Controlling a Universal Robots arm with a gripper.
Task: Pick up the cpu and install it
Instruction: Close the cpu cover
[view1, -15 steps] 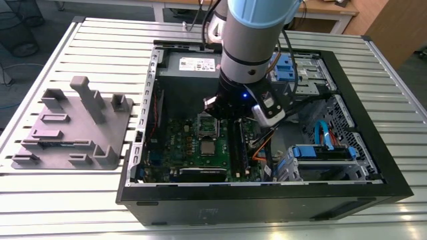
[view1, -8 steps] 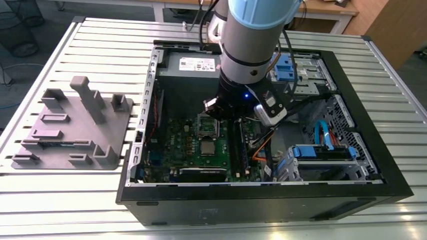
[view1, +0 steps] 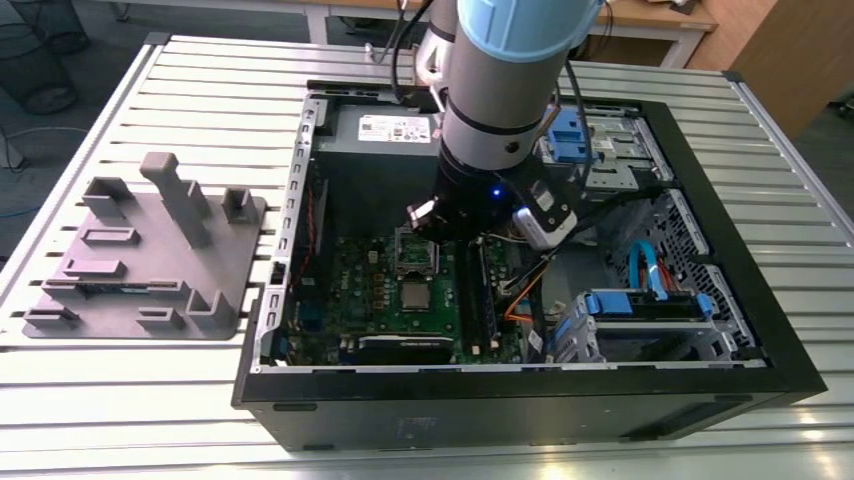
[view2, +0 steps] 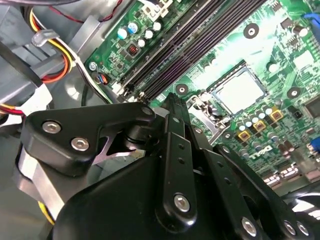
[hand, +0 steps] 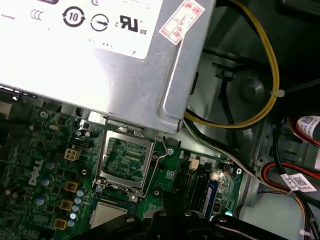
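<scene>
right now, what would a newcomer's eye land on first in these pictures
The silver-and-blue robot arm reaches down into the open black computer case at the centre of the exterior view. Under it, the green motherboard, with the silvery cpu lying in its socket. A grey moulded fixture sits on the slatted table at the exterior view's left.

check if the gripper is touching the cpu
Apart. In the second wrist view, a stretch of green board shows between the gripper and the cpu.

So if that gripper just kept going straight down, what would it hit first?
The gripper would probably meet the memory slots, next to the cpu, though depth is unclear.
</scene>
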